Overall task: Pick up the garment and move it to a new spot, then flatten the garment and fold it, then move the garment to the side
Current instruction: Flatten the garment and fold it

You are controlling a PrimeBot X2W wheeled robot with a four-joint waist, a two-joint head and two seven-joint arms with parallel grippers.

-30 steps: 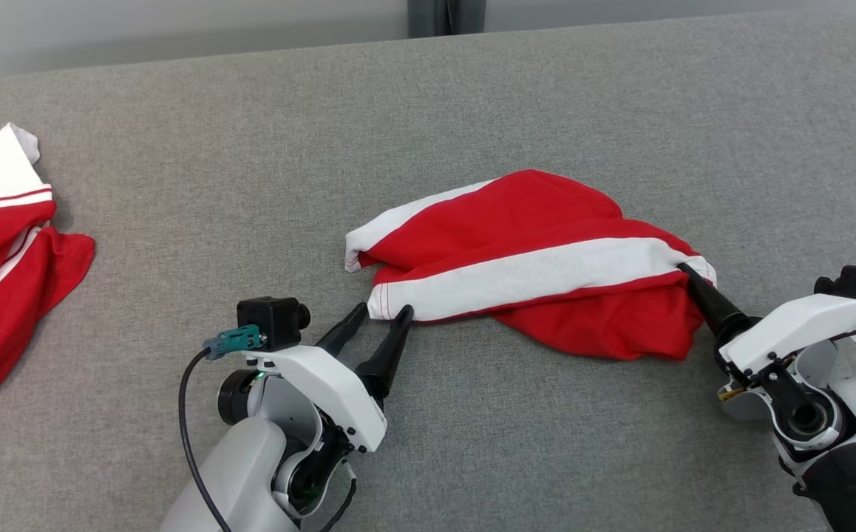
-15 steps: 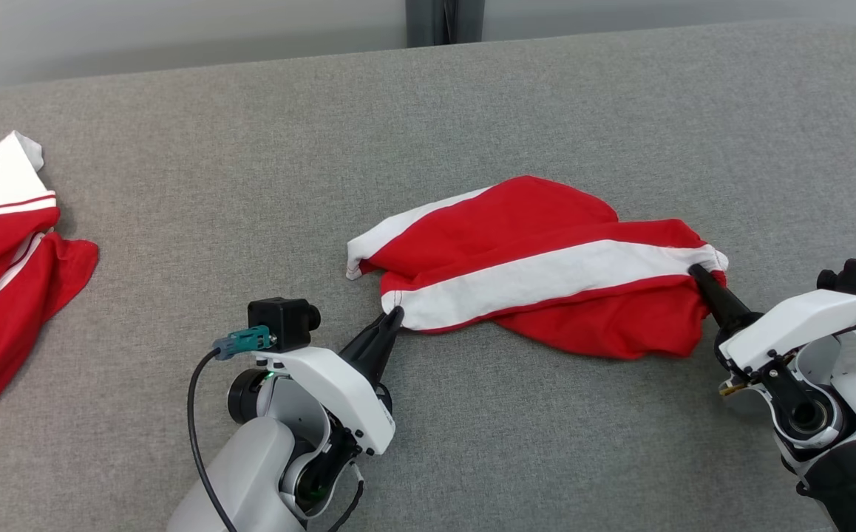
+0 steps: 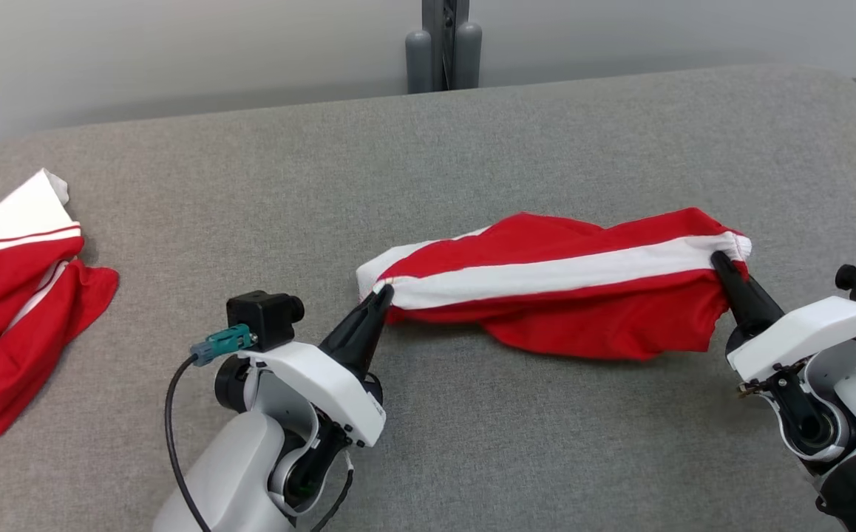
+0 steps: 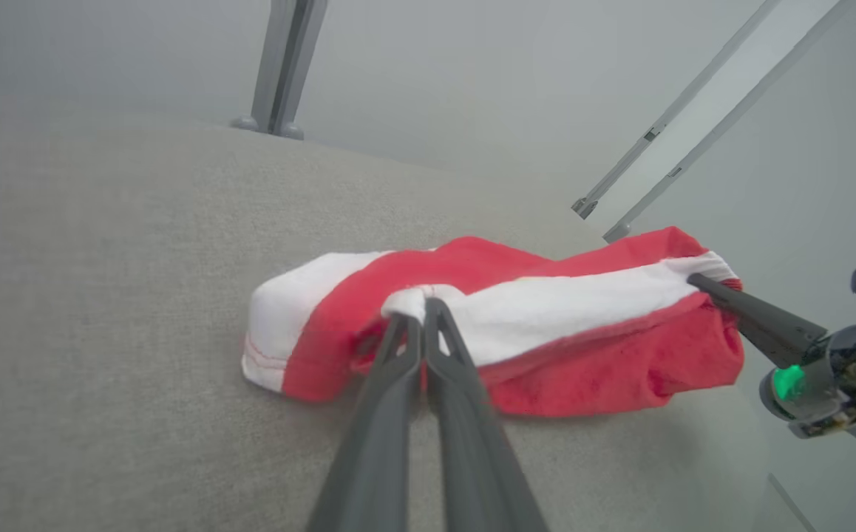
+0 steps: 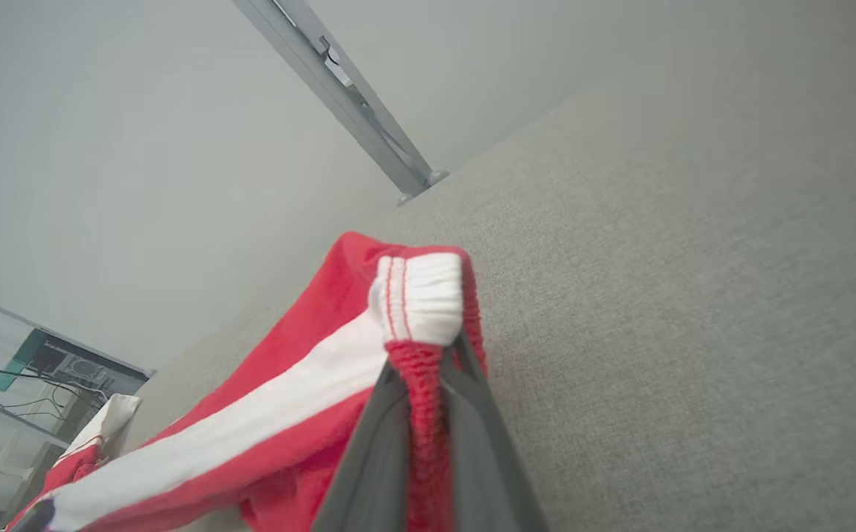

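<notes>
Red garment (image 3: 561,295), ends clamped; open grey cushion (image 3: 546,148) around.

Your left gripper (image 3: 381,295), open a second ago, now pinches the near left white corner of the garment (image 3: 546,277). Your right gripper (image 3: 718,258) clamps its right end. The cloth between them stretches straighter, its far bulge flattened. The head camera is tilted higher.

Grey fabric surface (image 3: 546,133); pale wall (image 3: 177,44); metal post (image 3: 443,44), possibly frame.
</notes>
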